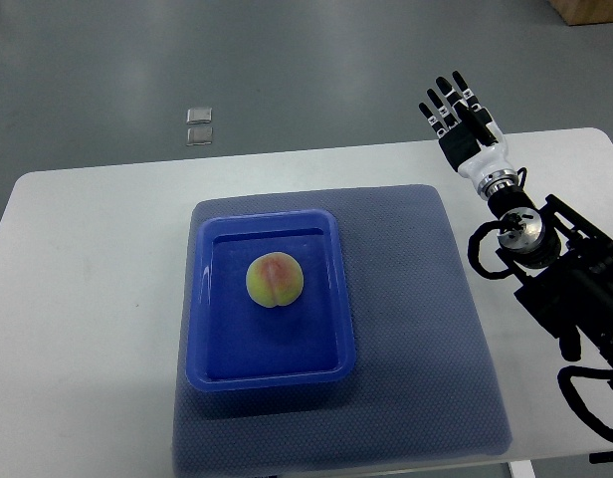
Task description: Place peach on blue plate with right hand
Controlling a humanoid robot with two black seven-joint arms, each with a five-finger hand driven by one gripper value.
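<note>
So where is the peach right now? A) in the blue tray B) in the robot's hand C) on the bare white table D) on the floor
A: the peach sits inside the blue tray, while the right hand is off at the table's far edge, fingers spread and empty.

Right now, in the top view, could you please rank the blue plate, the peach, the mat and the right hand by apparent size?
1. Mat
2. Blue plate
3. Right hand, raised nearer the camera, so unsure against the peach
4. Peach
</note>
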